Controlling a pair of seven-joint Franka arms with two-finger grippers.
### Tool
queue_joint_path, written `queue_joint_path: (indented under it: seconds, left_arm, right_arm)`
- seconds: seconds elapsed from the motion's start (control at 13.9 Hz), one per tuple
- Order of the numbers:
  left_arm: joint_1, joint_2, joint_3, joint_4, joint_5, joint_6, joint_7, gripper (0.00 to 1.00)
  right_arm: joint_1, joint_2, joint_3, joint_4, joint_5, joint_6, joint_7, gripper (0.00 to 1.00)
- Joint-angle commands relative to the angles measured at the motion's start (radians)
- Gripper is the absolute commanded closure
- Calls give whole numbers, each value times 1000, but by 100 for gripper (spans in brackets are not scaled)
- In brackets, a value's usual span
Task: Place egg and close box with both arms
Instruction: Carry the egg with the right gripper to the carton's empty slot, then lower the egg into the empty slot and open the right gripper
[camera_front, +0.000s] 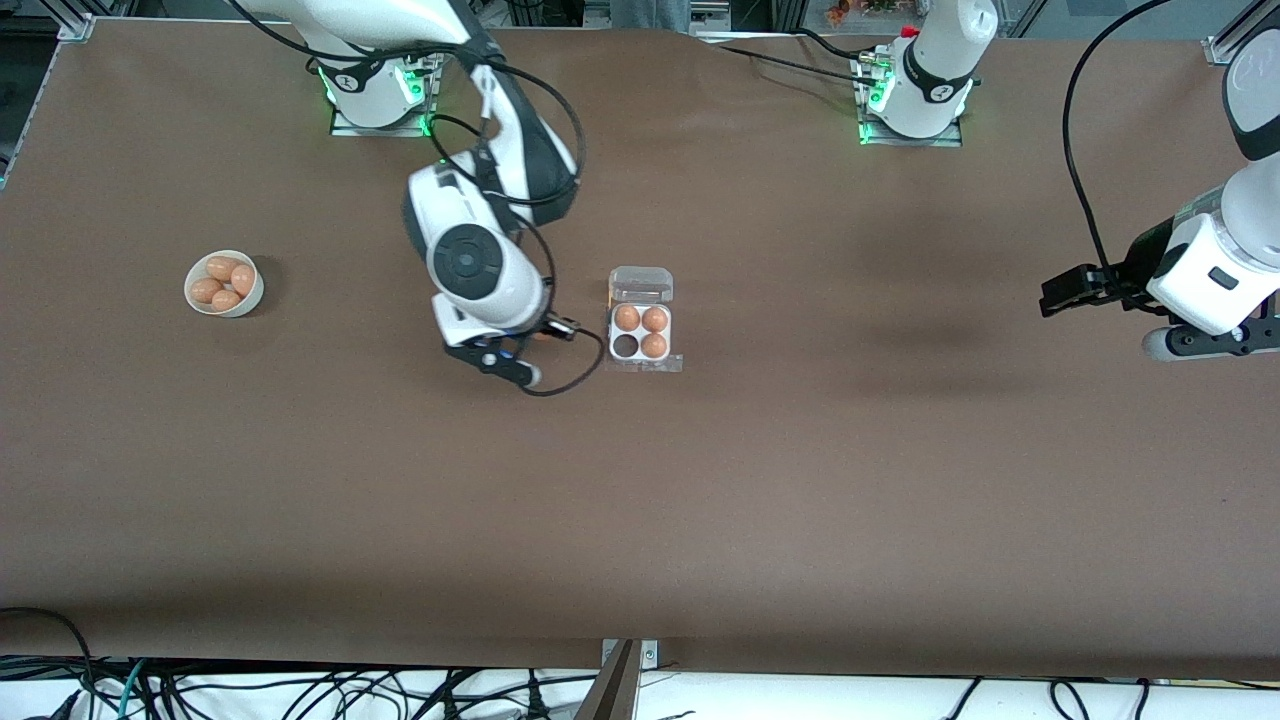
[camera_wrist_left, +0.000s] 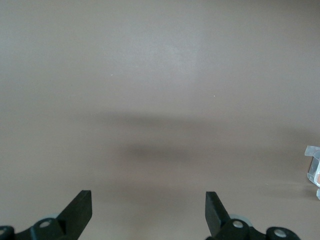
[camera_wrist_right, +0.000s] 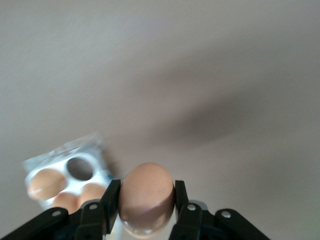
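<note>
**Egg in transit, one cell left to fill**

Nearest the front camera: small square whitish four-cell egg carton with a hinged clear plastic lid (camera_front: 641, 332), lid folded open on the side farther from that camera, three tan-brown eggs seated, one dark cell empty on the side toward the right arm's end of the desk. Just beside it, over bare brown desk (camera_front: 640, 520), right gripper (camera_wrist_right: 146, 200), fingers (camera_wrist_right: 111, 200) clamped on a smooth tan-brown egg (camera_wrist_right: 147, 197). Toward the same end, well apart, a round white bowl (camera_front: 224, 284) with four more eggs. Waiting near the other end, left gripper (camera_wrist_left: 148, 210), fingers spread wide, holding nothing.

Step in hand, by judgement: carrying the egg to the carton. Next move calls for centring over the empty cell, lowering gently, releasing; then both arms for the lid.
</note>
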Motion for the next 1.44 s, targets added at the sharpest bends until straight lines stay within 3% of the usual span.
queue_joint_path:
  seconds: [0.0, 0.29, 1.22, 1.36]
  left_arm:
    - [8, 2, -5, 14, -12, -12, 7, 0]
    - [8, 2, -5, 15, -12, -14, 7, 0]
    - [8, 3, -5, 17, -12, -12, 7, 0]
    - [8, 3, -5, 18, -13, -12, 7, 0]
  right_arm:
    - [-16, 97, 35, 145, 48, -20, 45, 68]
    - [-16, 166, 61, 215, 99, 23, 72, 67]
    - [-17, 226, 101, 220, 177, 82, 61, 66]
    - [-17, 237, 102, 219, 177, 82, 59, 60]
